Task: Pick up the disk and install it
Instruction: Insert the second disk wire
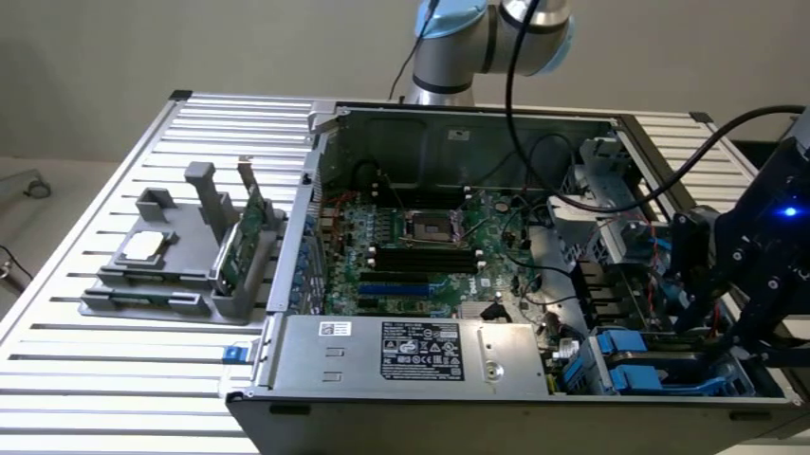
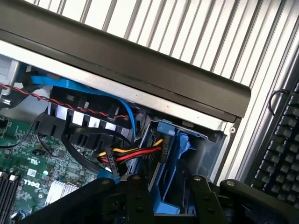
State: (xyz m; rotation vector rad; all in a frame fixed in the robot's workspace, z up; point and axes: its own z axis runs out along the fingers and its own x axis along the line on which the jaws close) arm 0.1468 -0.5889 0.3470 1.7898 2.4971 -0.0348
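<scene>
Black gripper (image 2: pixel 167 210) fingers (image 2: pixel 133 198) spread apart over an open computer case (image 2: pixel 140 65).
Between the fingers stands the disk (image 2: pixel 170 156), edge-on in its blue bracket, inside the case's drive bay. Just beyond the fingers, a red, yellow and black power cable (image 2: pixel 133 156) ends beside the disk; a blue data cable (image 2: pixel 93 91) arcs further off, along the case wall.

The gripper (image 2: pixel 169 201) shows as black linkage bars over the corner of an open computer case (image 2: pixel 140 65). A blue drive bracket (image 2: pixel 174 154) stands upright in the bay between those bars (whether it is gripped cannot be told). A red, yellow and black power cable (image 2: pixel 133 155) ends just beside the bracket. A blue data cable (image 2: pixel 70 85) arcs above the green Dell motherboard (image 2: pixel 46 158). Beyond the case lie a ribbed metal table (image 2: pixel 187 32) and a black keyboard (image 2: pixel 280 158).
</scene>
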